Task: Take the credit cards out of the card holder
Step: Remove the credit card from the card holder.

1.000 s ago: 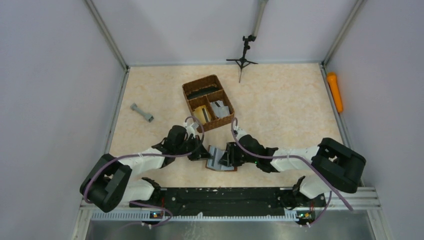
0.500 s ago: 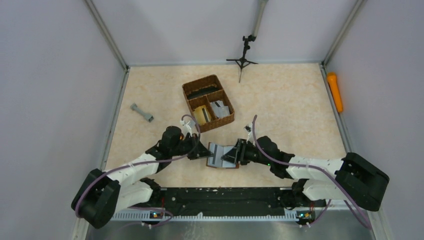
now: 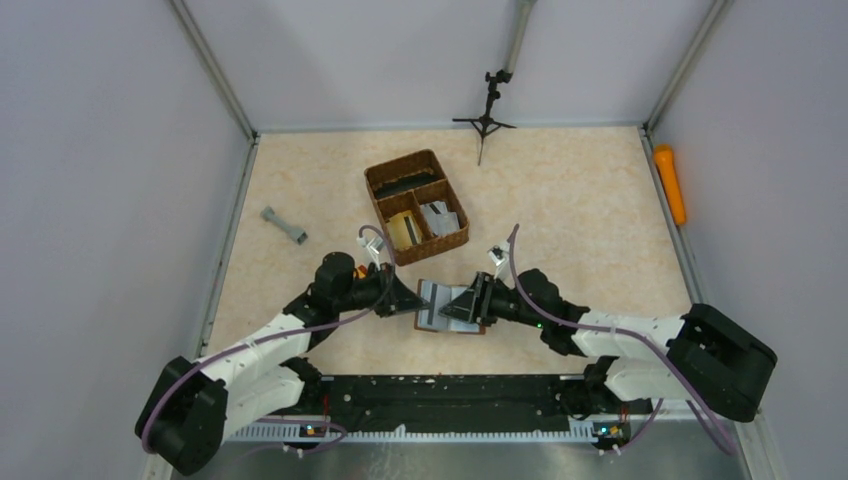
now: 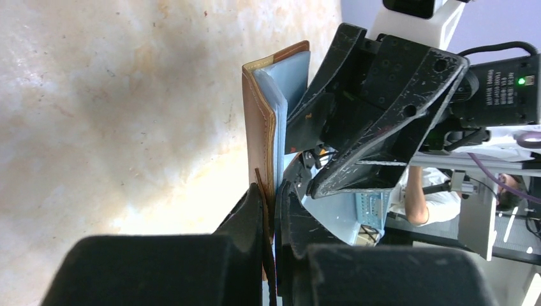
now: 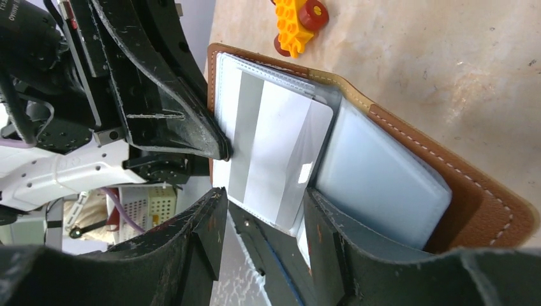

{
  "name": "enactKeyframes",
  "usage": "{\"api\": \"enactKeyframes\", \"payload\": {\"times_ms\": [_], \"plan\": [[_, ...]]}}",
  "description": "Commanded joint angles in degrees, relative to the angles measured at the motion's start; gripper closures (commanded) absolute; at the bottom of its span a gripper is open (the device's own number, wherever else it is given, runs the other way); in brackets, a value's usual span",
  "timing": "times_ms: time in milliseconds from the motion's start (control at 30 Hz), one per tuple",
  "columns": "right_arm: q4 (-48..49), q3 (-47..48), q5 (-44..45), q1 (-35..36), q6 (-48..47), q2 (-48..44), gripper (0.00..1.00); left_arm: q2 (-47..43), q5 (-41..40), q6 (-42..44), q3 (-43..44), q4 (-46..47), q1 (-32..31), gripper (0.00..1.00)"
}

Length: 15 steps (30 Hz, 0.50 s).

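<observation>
- Card holder (image 3: 435, 305) is held spread open above the beige table (image 3: 560, 200), near the front edge and between the two arms.
- Brown woven basket (image 3: 402, 162) sits just behind it, apart from it, with items in its compartments.
- Left tool (image 3: 408, 300) is clamped on the card holder's brown leather cover at its left edge.
- Right tool (image 3: 462, 305) has its fingers apart, straddling the edge of a silver-striped credit card (image 5: 274, 153) that sits in a clear sleeve; whether they touch it cannot be told.
- Yellow-and-red toy block (image 5: 296, 19) rests on the table just beyond the wallet.
</observation>
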Motion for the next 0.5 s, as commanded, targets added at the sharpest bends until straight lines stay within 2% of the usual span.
{"api": "enactKeyframes", "payload": {"times_ms": [0,233,400,467], "plan": [[6.35,-1.18,-1.66,-0.73,1.65,0.44,0.52,-1.26,4.71,-4.22,-0.95,9.56,-0.04,1.00],[17.33,-4.09,-3.44,-1.07,5.84,-0.79,0.63,-1.36,7.12,-7.21,-1.87,14.15,-0.04,1.00],[24.13,-7.52,-2.28,-1.61,8.08,-2.12,0.63,-2.50,7.74,-9.62,-2.72,17.16,-0.05,1.00],[23.65,-7.91,-1.42,-1.72,8.50,-2.55,0.57,-2.70,8.22,-10.71,-3.09,18.91,-0.09,1.00]]}}
